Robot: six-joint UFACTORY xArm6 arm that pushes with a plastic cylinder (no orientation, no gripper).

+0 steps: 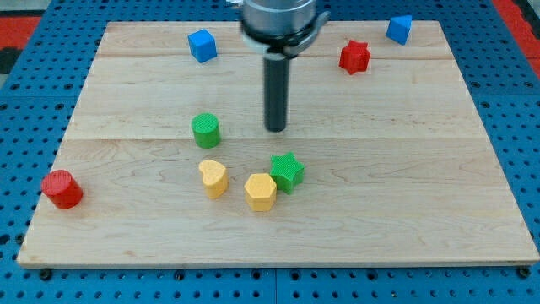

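Noting no claw to report, only a rod, we judge our tip (276, 128), mid-frame, risks clipping the green cylinder (288, 171), which stands to its left, shifting it.

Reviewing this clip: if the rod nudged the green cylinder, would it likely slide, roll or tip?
The green cylinder stands upright on its flat end and looks squat, so it would probably slide, not tip or roll. The wooden board looks smooth. My tip stands apart at its right, touching nothing.
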